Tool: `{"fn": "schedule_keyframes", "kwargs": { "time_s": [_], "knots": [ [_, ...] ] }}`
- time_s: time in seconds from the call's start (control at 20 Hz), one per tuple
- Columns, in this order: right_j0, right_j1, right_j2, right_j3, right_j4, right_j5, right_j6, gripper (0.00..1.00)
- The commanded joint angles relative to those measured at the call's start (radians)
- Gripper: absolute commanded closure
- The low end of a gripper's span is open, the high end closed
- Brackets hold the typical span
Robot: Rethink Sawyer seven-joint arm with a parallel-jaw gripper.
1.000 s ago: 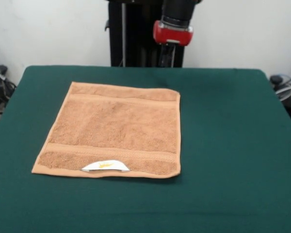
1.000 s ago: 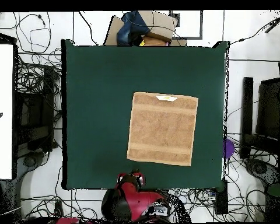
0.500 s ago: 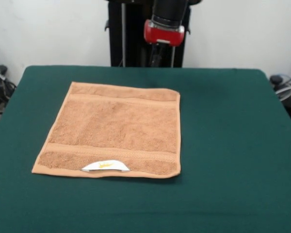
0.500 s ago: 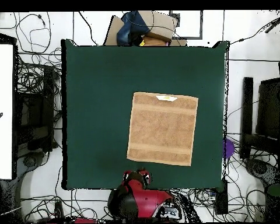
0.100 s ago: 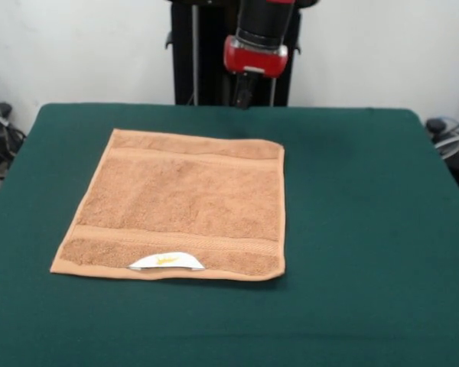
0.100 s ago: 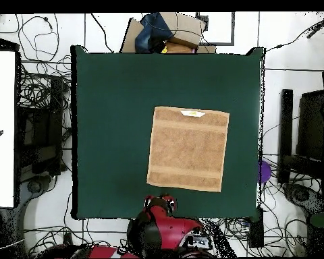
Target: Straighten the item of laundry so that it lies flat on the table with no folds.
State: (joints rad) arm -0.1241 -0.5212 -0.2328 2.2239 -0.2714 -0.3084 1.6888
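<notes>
Judging progress, I count the task not yet done: the towel [image 5: 180,205] lies flat, fully spread, centre-left on the table [image 5: 367,229]. The gripper [image 5: 245,90] is closed; it hangs at 12 o'clock.

I am seeing the arm [image 5: 258,34] showing as a black ribbed cylinder ending in a glossy red collar, with a thin dark gripper [image 5: 243,92] stub beneath, perhaps metal. From overhead, the arm is appearing as rounded red and black shells carrying a small white-marked panel.
</notes>
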Motion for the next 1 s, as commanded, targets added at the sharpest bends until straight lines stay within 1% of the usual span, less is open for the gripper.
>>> {"fn": "schedule_keyframes", "kwargs": {
  "time_s": [0.05,0.3,0.5,0.65,1.0],
  "knots": [
    [-0.002,0.099,0.072,-0.156,-0.026,0.063,0.077,1.00],
    [0.010,0.131,0.069,-0.185,-0.027,0.051,0.076,1.00],
    [0.039,0.150,0.047,-0.205,-0.022,0.042,0.072,1.00],
    [0.086,0.177,0.007,-0.224,-0.009,0.041,0.062,1.00],
    [0.176,0.283,-0.073,-0.253,0.041,-0.047,0.101,1.00]
  ]
}}
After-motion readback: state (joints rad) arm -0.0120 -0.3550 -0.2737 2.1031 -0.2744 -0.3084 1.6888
